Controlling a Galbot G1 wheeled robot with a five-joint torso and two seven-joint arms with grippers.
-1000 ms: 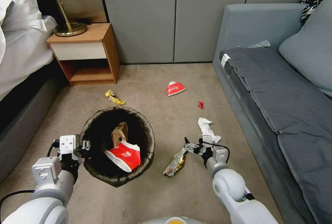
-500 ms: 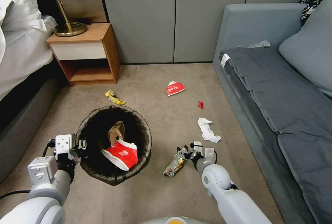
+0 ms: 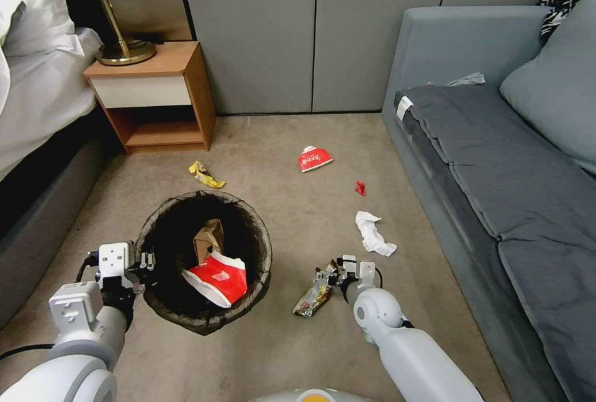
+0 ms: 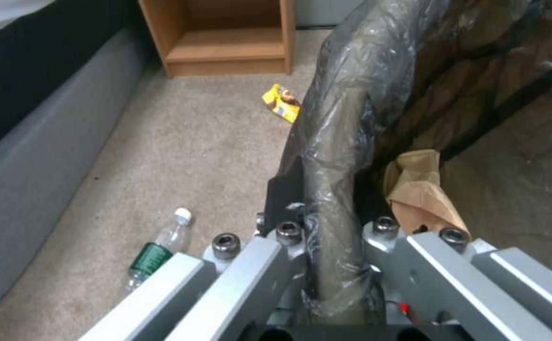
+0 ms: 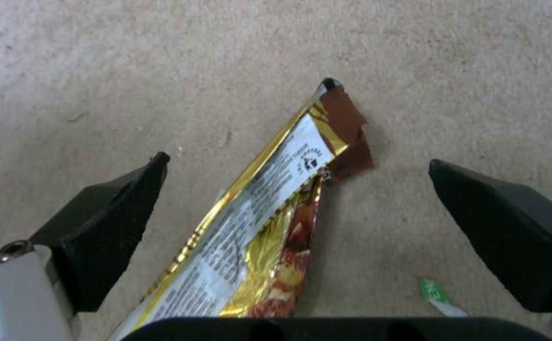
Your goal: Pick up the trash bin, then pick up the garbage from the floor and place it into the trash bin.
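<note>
One trash bin [image 3: 205,262] counted, lined with dark bag. Inside it, two items: one red-and-white carton [image 3: 217,278], one brown paper bag [image 3: 208,237]. On carpet, six litter items counted: one gold snack wrapper [image 3: 313,293], one crumpled white paper [image 3: 372,234] at 1 o'clock of it, one small red scrap [image 3: 360,188], one red-and-white carton [image 3: 315,159] at 12, one yellow wrapper [image 3: 205,174] at 11, one plastic bottle [image 4: 157,251]. Two grippers counted: left gripper [image 3: 144,260], right gripper [image 3: 332,273].

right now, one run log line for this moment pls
left gripper: shut on trash bin rim | right gripper: open, straddling gold snack wrapper on carpet | in bin: red-and-white carton, brown paper bag
</note>
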